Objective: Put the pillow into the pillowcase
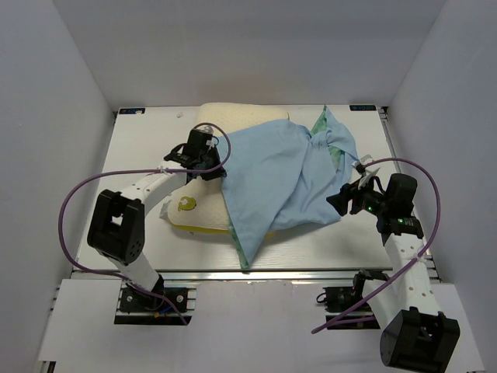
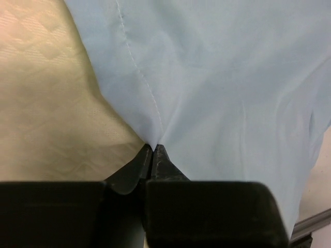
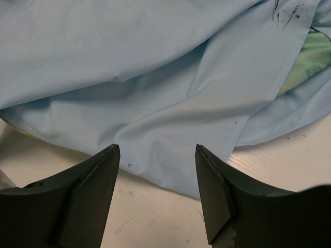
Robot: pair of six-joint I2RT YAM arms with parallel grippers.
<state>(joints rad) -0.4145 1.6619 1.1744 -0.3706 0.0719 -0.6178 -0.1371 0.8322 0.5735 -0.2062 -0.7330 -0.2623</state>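
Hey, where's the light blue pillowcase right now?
Top view: the light blue limp fabric pillowcase lies mid-table, draped over the cream rectangular pillow, its left edge pinched by the left gripper.

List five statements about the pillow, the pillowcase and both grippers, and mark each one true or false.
1. The left gripper has its jaws closed on an edge of the pillowcase. True.
2. The pillow is fully inside the pillowcase. False: the pillowcase lies draped over it, and bare cream pillow shows at the left and far side.
3. The right gripper has its jaws open and holds nothing. True.
4. The pillowcase is all red. False: it is light blue, with green showing at its far right.
5. The pillow lies on the floor. False: it lies on the table.
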